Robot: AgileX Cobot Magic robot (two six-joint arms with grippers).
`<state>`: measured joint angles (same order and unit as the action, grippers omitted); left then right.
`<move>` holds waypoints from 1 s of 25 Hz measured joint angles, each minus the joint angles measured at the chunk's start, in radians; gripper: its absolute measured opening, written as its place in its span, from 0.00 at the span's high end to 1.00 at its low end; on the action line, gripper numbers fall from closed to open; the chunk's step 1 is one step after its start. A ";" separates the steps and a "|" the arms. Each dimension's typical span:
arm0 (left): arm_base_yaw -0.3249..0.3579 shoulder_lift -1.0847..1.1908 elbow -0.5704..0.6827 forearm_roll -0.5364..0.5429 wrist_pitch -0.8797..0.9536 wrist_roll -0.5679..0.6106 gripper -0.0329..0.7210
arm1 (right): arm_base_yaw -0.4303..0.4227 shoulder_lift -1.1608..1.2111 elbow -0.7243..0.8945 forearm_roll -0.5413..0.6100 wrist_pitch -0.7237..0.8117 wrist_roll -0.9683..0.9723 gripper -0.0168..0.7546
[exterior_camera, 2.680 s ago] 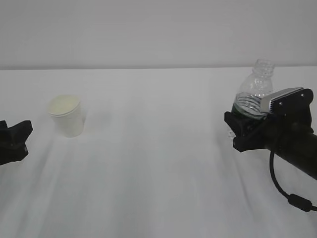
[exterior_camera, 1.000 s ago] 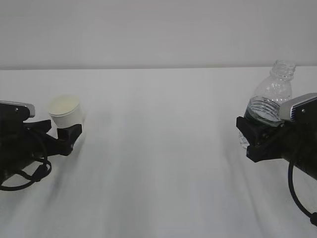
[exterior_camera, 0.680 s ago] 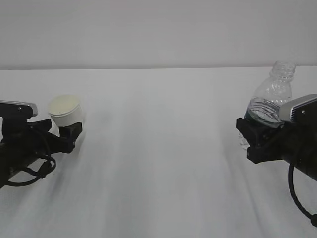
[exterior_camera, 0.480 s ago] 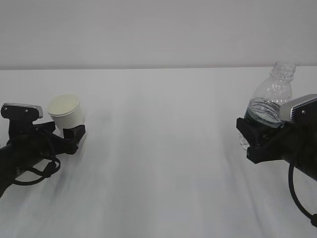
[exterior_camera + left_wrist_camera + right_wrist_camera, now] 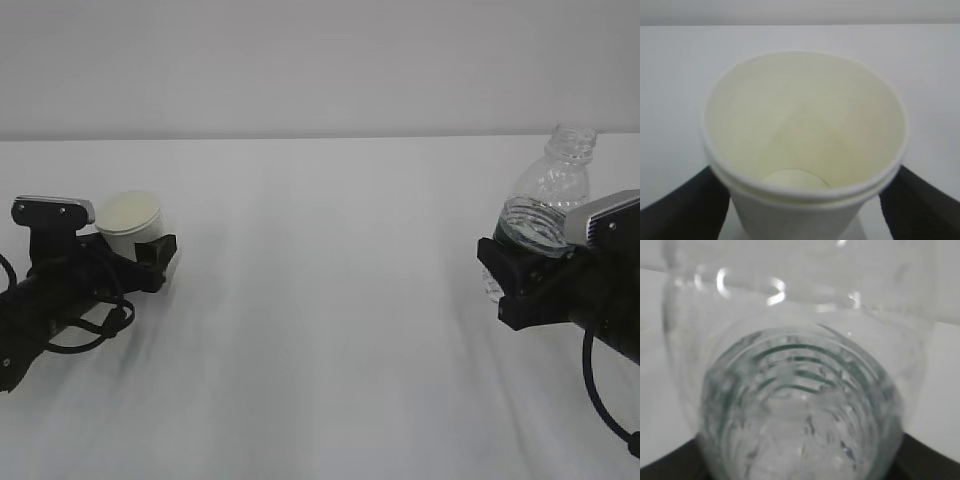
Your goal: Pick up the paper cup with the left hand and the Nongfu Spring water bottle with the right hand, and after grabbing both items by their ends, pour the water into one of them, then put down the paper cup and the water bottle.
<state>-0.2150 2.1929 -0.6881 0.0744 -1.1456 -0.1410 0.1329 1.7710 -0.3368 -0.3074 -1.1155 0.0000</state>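
Left end effector (image 5: 150,255) apparently around paper cup (image 5: 131,217)

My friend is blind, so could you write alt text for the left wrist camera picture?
A white paper cup seen from just above fills the frame, its cream inside empty. The two black fingers of the left gripper stand open on either side of its base, on a white table.
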 joint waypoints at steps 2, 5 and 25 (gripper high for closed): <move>0.000 0.020 -0.012 -0.002 0.000 0.000 0.04 | 0.000 0.000 0.000 0.000 0.000 0.000 0.42; 0.000 0.028 -0.019 -0.002 0.000 0.000 0.04 | 0.000 0.000 0.000 0.000 0.000 0.000 0.42; 0.000 0.029 -0.030 -0.056 0.000 0.000 0.05 | 0.000 0.000 0.000 0.000 0.000 -0.006 0.42</move>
<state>-0.2150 2.2218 -0.7184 0.0189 -1.1456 -0.1410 0.1329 1.7710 -0.3368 -0.3074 -1.1155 -0.0057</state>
